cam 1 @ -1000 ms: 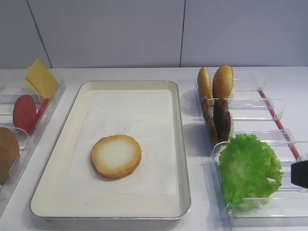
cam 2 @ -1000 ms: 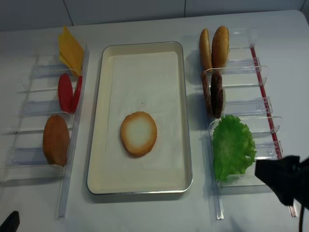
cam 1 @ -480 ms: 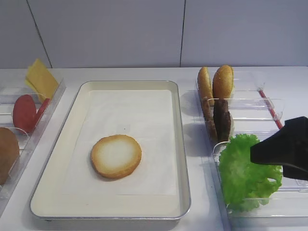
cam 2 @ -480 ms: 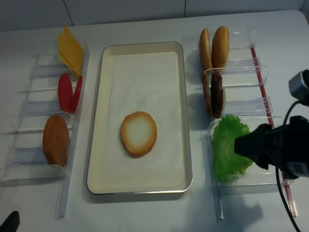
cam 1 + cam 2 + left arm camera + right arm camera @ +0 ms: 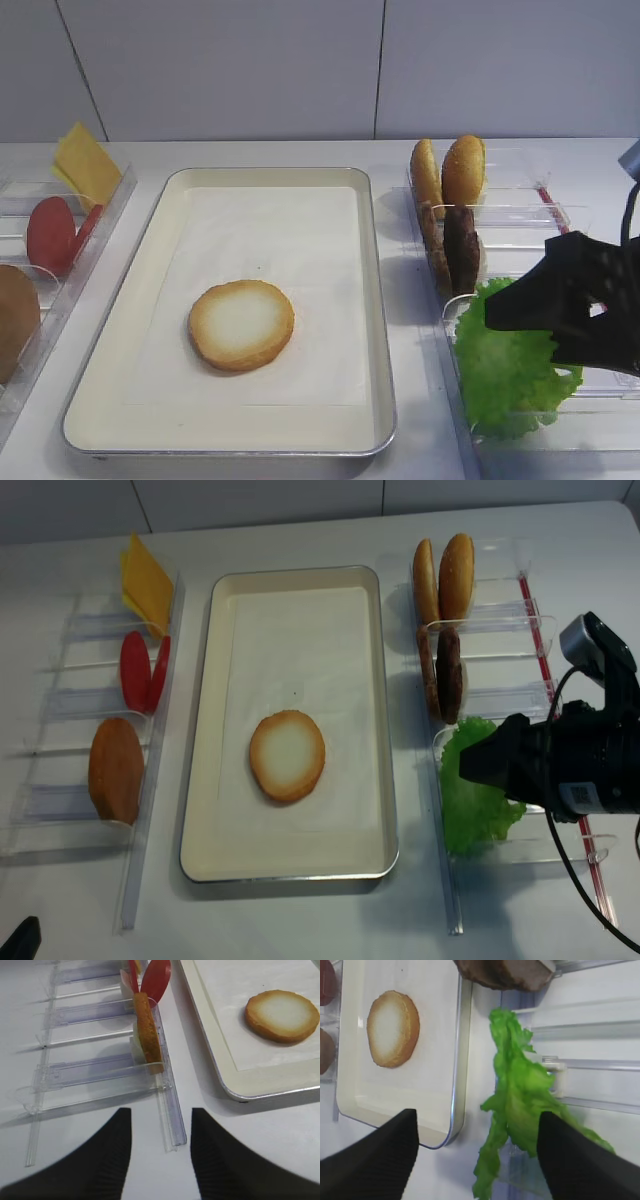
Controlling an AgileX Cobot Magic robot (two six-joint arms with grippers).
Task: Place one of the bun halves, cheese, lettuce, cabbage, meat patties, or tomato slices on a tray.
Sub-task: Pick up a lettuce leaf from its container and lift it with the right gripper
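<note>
A bun half (image 5: 241,324) lies cut face up on the paper-lined tray (image 5: 375,300). The frilly green lettuce (image 5: 510,375) stands in the nearest right-hand bin. My right gripper (image 5: 520,330) hovers open just over it; in the right wrist view its fingers (image 5: 375,1160) straddle the leaf (image 5: 520,1080) without touching. Further back stand meat patties (image 5: 455,250) and two bun halves (image 5: 450,175). On the left are cheese (image 5: 85,165), tomato slices (image 5: 55,232) and a breaded patty (image 5: 15,320). My left gripper (image 5: 161,1112) is open and empty near the left bin's end. Cabbage is out of view.
Clear plastic divided bins (image 5: 520,695) flank the tray on both sides. The left bin's rail (image 5: 170,1110) reaches between my left fingers. The right arm's cable (image 5: 570,850) loops over the right bin. A white wall closes the back.
My right gripper has come in from the lower right, moving left and down over the lettuce bin, jaws still wide. Nothing else has moved.
</note>
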